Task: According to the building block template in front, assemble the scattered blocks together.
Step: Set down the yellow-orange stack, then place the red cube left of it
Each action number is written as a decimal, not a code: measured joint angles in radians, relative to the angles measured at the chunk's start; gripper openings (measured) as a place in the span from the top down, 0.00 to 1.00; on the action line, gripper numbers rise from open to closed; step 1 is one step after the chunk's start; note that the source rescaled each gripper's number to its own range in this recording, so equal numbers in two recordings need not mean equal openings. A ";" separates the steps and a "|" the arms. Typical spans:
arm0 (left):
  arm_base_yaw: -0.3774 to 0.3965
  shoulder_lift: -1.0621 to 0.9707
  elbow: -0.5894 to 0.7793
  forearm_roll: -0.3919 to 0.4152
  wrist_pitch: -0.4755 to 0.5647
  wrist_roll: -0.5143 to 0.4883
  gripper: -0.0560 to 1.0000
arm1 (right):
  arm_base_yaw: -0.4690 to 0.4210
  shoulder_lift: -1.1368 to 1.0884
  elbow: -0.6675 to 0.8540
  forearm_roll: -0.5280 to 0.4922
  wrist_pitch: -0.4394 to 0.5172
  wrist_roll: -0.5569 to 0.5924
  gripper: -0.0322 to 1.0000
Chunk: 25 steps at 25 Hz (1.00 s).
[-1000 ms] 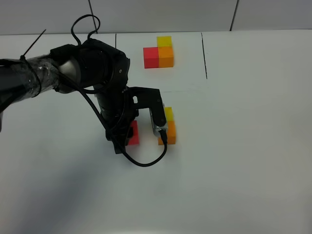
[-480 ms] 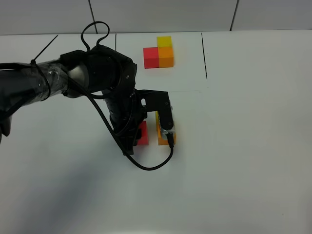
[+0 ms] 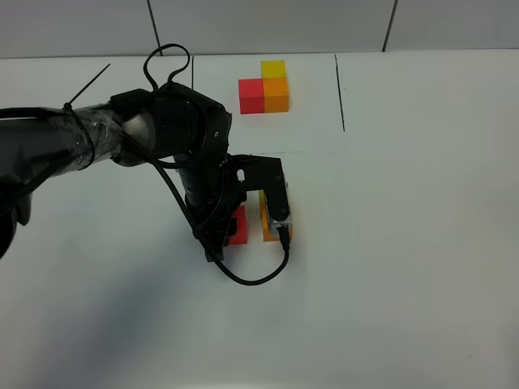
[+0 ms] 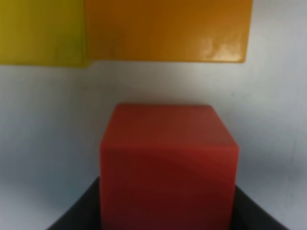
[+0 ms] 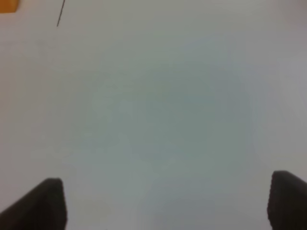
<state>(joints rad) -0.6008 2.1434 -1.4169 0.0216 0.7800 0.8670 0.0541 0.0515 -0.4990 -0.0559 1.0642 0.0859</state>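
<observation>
The left tool point(image 3: 237, 227), a black matte assembly at the end of a tape-wrapped arm with a looping black cable, is down on the smooth white tabletop point(image 3: 405, 243) and has the small matte red cube point(image 4: 169, 165) against its shut dark fingers, whose tips show at either lower side of the cube in the left wrist view. Just ahead of the tool, across a narrow strip of bare tabletop, stand the matte orange cube point(image 4: 168, 29) and the matte yellow cube point(image 4: 42, 31), side by side and touching, their flat faces slightly glossy where light catches them. From the high view the red cube point(image 3: 238, 224) sits just beside the orange cube point(image 3: 266, 225), both partly covered by the tool's body; the yellow one is mostly hidden there. Well beyond the tool lies the building block template point(image 3: 265, 87), an L-shaped cluster of red, orange and yellow cubes joined flush, bordered by thin black drawn lines. The right tool point(image 5: 168, 201) shows only two dark, blurred fingertips set wide apart over bare tabletop, holding nothing.
</observation>
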 joint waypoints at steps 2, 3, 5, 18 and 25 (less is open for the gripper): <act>-0.001 0.001 -0.001 0.002 -0.002 0.000 0.94 | 0.000 0.000 0.000 0.000 0.000 0.000 0.20; -0.003 0.001 -0.001 0.002 -0.004 0.000 0.94 | 0.000 0.000 0.000 0.000 0.000 0.000 0.20; -0.008 0.001 -0.001 0.003 -0.013 0.001 0.94 | 0.000 0.000 0.000 0.000 0.000 0.000 0.20; -0.022 0.005 -0.004 -0.005 -0.046 0.001 0.94 | 0.000 0.000 0.000 0.000 0.000 -0.001 0.20; -0.022 0.005 -0.004 -0.022 -0.067 0.001 0.94 | 0.000 0.000 0.000 0.000 0.000 -0.001 0.20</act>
<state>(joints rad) -0.6232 2.1484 -1.4211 0.0000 0.7135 0.8682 0.0541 0.0515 -0.4990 -0.0559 1.0642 0.0848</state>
